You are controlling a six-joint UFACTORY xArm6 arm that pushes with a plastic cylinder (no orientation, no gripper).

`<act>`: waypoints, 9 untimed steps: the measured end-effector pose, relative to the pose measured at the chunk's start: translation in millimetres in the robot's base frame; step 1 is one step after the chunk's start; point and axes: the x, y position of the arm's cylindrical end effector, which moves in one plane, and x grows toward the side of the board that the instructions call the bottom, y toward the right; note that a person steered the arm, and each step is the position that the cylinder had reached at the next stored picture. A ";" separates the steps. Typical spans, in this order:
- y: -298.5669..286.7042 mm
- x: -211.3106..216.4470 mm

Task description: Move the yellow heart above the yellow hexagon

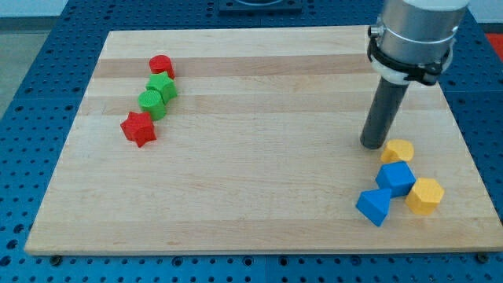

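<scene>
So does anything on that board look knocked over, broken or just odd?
Nothing stands out. The blocks lie flat in two tidy clusters: red, green and red star at the view's left, blue and yellow at the lower right. My tip sits just left of the upper yellow block.

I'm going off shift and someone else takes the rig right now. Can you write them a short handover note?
My tip rests on the board, just to the view's left of the yellow heart, close to it or touching.
The yellow hexagon lies lower and to the view's right, beside the blue cube; a blue wedge-like block sits to the cube's lower left.
Done: the heart is already higher than the hexagon, but offset to the view's left.
Left: probably nudge the heart rightward until it sits straight above the hexagon.
</scene>
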 end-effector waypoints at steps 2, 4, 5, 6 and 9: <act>12.1 28.7; 14.5 31.6; 9.8 19.3; -20.9 14.4; -81.7 95.8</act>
